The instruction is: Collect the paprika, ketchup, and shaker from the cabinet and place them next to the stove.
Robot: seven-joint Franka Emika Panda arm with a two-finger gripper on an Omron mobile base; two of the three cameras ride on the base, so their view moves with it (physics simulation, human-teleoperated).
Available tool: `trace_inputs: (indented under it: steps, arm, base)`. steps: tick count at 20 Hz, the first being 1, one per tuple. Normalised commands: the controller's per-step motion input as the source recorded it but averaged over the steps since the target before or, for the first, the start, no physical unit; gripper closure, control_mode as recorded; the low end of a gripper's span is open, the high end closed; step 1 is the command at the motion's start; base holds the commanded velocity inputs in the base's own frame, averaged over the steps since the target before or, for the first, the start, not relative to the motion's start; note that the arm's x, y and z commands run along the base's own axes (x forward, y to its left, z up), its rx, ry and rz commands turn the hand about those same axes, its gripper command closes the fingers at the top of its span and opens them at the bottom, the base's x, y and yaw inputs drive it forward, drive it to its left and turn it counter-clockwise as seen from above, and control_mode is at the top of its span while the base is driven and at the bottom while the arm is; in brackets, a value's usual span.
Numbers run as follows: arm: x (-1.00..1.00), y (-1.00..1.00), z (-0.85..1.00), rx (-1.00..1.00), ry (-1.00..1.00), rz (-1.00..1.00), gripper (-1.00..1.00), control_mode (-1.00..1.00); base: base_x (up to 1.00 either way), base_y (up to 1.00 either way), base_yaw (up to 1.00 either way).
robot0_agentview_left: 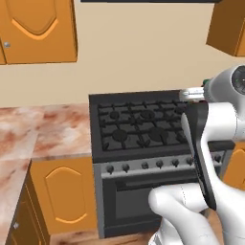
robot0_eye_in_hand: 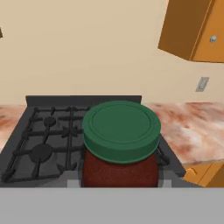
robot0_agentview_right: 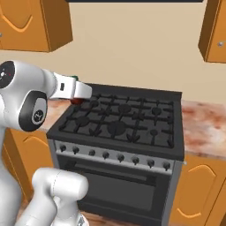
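Paprika [robot0_eye_in_hand: 120, 144] sits clamped in the gripper [robot0_eye_in_hand: 119, 183], its green lid close before the hand camera, so the carrying step is under way. Just beyond and below lies the stove [robot0_eye_in_hand: 43, 140], with marbled counter [robot0_eye_in_hand: 192, 131] to its side; the next move looks like lowering the jar onto that counter. Farther off hangs the cabinet [robot0_eye_in_hand: 192, 28]. From the right base camera, the red jar barely peeks under the hand.

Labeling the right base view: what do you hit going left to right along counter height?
Robot arm → paprika peeking out at the pincer → stove → marble counter. Above, an orange cabinet hangs at far right.
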Motion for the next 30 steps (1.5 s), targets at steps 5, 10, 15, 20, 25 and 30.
trace_inputs:
  steps: [5,10,15,20,25,30]
  arm:
    - [0.0,0.0,0.0,0.0,0.0,0.0,1.0,1.0]
    - [0.0,0.0,0.0,0.0,0.0,0.0,1.0,1.0]
    - [0.0,0.0,0.0,0.0,0.0,0.0,1.0,1.0]
    - [0.0,0.0,0.0,0.0,0.0,0.0,1.0,1.0]
    - [0.0,0.0,0.0,0.0,0.0,0.0,1.0,1.0]
    - [0.0,0.0,0.0,0.0,0.0,0.0,1.0,1.0]
  base:
    - [0.42,0.26,0.15]
    - [0.46,0.28,0.01]
    - [0.51,0.29,0.0]
    - [0.5,0.37,-0.03]
    - [0.46,0.43,-0.09]
    - [0.56,0.35,-0.1]
